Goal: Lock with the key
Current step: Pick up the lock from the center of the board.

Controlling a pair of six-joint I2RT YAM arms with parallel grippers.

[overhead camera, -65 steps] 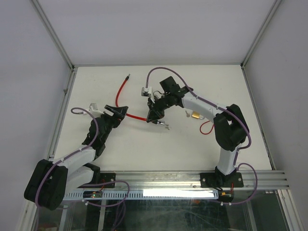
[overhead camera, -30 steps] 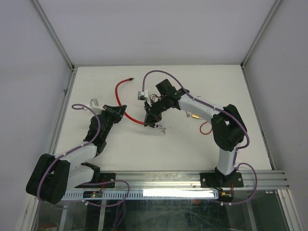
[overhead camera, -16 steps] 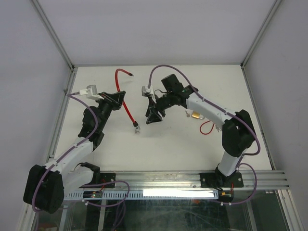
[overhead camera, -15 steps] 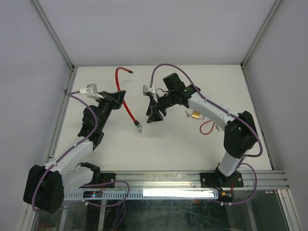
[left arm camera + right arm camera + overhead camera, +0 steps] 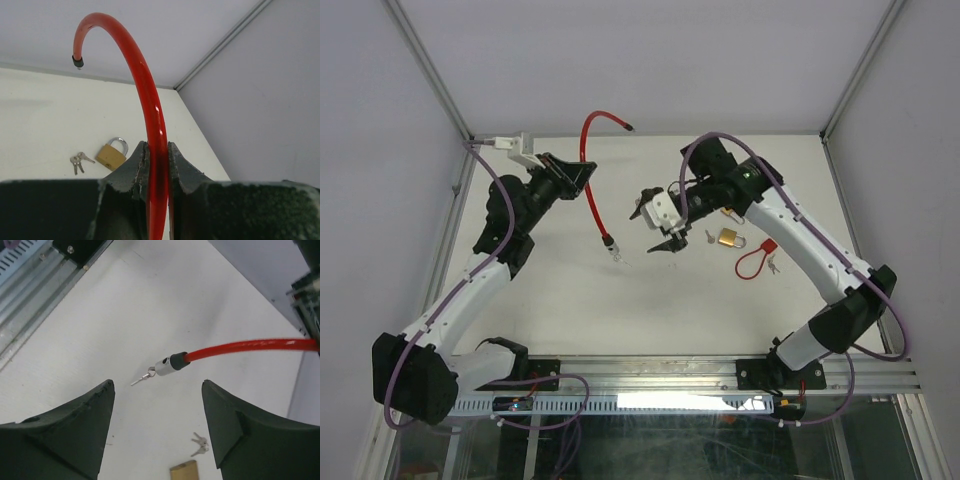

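A red cable lock (image 5: pixel 590 170) arcs up from my left gripper (image 5: pixel 576 176), which is shut on the cable's middle (image 5: pixel 150 100). The cable's free tip (image 5: pixel 76 61) curls overhead. Its other end carries a silver lock cylinder (image 5: pixel 609 242), and a small key (image 5: pixel 620 258) sticks out of it, well above the table. My right gripper (image 5: pixel 656 222) is open just right of that end. In the right wrist view the cylinder (image 5: pixel 170 364) and key (image 5: pixel 141 378) lie beyond the spread fingers (image 5: pixel 157 385), apart from them.
A brass padlock (image 5: pixel 727 238) with a small key bunch (image 5: pixel 710 237) lies right of the right gripper. A thin red loop (image 5: pixel 753 264) with more keys (image 5: pixel 772 265) lies nearer the right edge. The padlock (image 5: pixel 111 155) and the key bunch (image 5: pixel 77 161) also show in the left wrist view.
The right gripper has let go of the cable's lock end, opened and drawn back to the right. The left arm has raised the cable and carried it toward the far side.
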